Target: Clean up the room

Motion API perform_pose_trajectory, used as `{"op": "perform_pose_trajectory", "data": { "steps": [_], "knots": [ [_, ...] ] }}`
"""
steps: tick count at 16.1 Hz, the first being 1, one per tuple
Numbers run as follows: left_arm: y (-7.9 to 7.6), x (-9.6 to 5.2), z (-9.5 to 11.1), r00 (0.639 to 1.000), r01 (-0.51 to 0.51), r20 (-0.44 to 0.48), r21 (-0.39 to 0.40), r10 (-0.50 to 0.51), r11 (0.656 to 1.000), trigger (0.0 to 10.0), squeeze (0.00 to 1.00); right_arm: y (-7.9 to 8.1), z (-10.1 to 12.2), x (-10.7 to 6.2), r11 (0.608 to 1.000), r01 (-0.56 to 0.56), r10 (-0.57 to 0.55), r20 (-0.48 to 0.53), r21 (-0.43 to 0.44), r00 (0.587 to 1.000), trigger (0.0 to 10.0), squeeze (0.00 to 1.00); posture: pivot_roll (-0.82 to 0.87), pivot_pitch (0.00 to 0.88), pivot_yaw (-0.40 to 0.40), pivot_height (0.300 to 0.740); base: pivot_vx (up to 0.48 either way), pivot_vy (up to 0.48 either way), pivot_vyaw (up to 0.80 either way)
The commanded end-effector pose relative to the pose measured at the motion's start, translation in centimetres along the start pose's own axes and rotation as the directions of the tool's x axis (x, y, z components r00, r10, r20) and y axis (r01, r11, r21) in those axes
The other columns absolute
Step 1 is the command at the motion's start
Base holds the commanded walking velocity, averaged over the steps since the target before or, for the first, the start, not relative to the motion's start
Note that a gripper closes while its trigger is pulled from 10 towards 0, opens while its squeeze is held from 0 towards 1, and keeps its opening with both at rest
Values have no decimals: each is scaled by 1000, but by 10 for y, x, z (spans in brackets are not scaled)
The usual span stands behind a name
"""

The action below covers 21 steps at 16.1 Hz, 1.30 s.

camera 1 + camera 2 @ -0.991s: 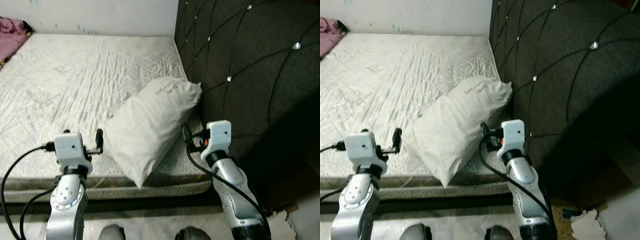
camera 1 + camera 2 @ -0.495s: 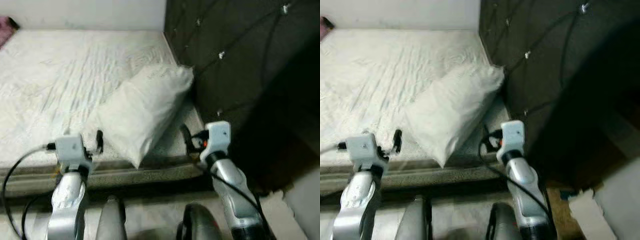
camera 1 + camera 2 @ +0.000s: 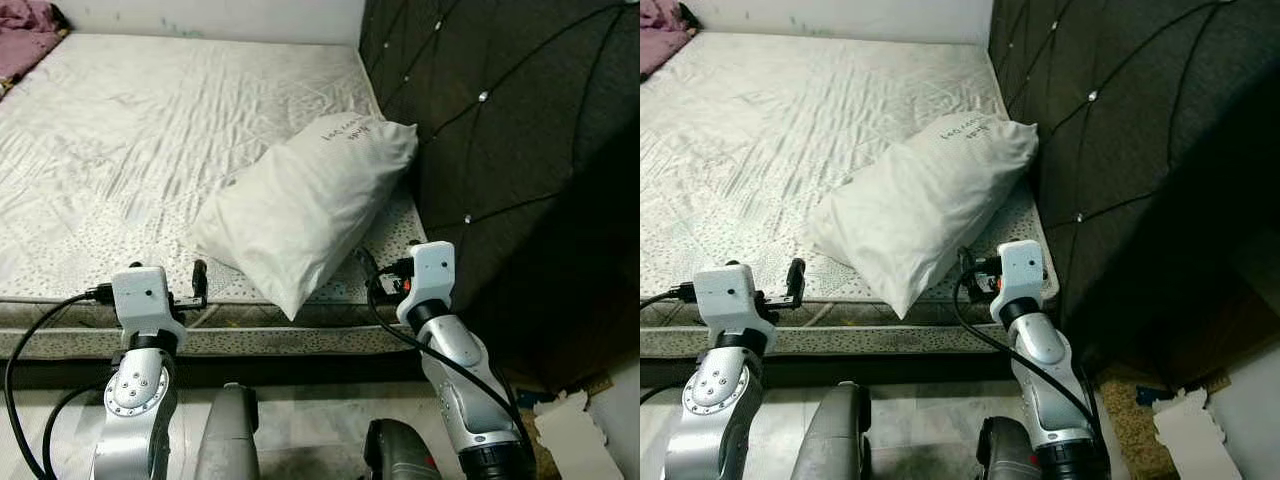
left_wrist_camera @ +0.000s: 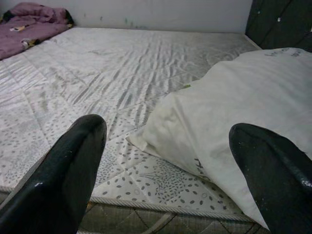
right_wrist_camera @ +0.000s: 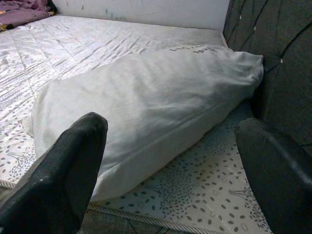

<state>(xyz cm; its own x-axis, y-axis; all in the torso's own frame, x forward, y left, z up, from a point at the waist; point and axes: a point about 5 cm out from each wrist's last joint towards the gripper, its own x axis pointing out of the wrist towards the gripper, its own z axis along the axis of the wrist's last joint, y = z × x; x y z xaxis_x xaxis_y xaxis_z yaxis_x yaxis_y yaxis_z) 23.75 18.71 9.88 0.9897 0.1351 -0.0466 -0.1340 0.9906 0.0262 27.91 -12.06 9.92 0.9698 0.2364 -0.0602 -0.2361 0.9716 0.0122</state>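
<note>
Mattress (image 3: pixel 150 130), bare and quilted white, spans the upper left of my head view. White pillow (image 3: pixel 305 200) lies at centre, one end against the dark tufted headboard (image 3: pixel 520 150) at right. Purple bedding (image 4: pixel 34 27) is bunched in the far corner. Left gripper (image 4: pixel 165 175) and right gripper (image 5: pixel 170 170) hover at the mattress edge, fingers spread, holding nothing.

A bedroom in a home, as shown by a bare quilted mattress (image 3: pixel 150 140) on a low bed, a white pillow (image 3: pixel 305 205) lying by a dark tufted headboard (image 3: pixel 510 140) with shiny studs, purple bedding (image 4: pixel 31 19) at the far corner, and a plain white wall (image 3: pixel 210 15).
</note>
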Motion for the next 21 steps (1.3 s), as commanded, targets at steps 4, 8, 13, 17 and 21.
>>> {"op": "perform_pose_trajectory", "data": {
  "steps": [4,8,13,17,21],
  "knots": [
    [-3,1,3,1000,23,11,-14,-23,1000,10000,0,0,1,1,1000,-13,14,1,-9,1000,10000,0,51,36,-27,640,412,0,0],
    [-4,1,2,1000,31,5,-16,-31,999,10000,0,2,1,1,999,-35,35,2,-22,999,10000,0,48,40,-27,640,480,0,0],
    [-5,2,0,999,30,-11,-19,-30,999,10000,0,1,1,1,999,-37,37,6,-11,999,10000,0,46,41,-29,596,378,0,180],
    [-6,4,-1,999,28,-16,-24,-28,999,10000,0,1,1,2,999,-35,35,1,-14,999,10000,0,45,40,-31,591,0,0,0],
    [-6,5,0,1000,24,-13,-27,-25,999,10000,0,1,1,3,999,-43,43,-1,-19,999,10000,0,46,36,-33,571,0,0,0]
  ]
}}
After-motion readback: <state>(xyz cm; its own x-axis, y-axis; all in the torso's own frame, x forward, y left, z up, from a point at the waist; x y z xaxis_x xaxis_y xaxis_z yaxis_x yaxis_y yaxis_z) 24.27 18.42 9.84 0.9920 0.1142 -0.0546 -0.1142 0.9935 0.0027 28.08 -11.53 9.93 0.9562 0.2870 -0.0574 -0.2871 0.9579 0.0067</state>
